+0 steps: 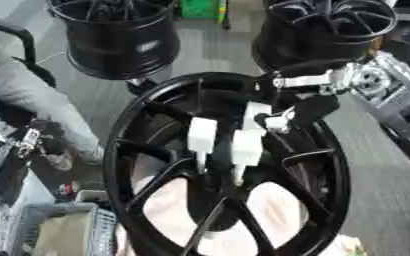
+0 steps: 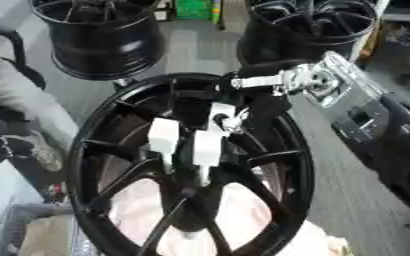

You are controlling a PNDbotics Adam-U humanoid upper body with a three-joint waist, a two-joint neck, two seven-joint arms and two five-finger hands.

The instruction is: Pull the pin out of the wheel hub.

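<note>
**Operator:** Left eye view puts the wheel hub (image 1: 156, 165) right under the head, lying roughly flat and tilted a little, so its spoked face is turned up toward me. That is why I can reach the centre from above.

**Second:** Where are the pins?

**Operator:** I see white blocks at the middle of the spokes: one on the left (image 1: 201, 136), one beside it (image 1: 248, 147), each with a thin stem running down toward the centre. I take those for the pins, though I cannot tell which is the one to pull.

**Second:** And your hand?

**Operator:** The right hand (image 2: 261, 107) comes in from the upper right over the rim, its silver wrist (image 2: 283, 80) just above. Its dark fingers are curled close against a third white piece (image 2: 222, 111) at the top of the cluster. I judge it clamped there, but the blur leaves me unsure. The left hand shows at the left edge of both views.

**Second:** Why that angle?

**Operator:** Coming over the rim keeps the arm clear of the spokes, and I judge a straight pull away from the hub face is what frees the pin
</note>
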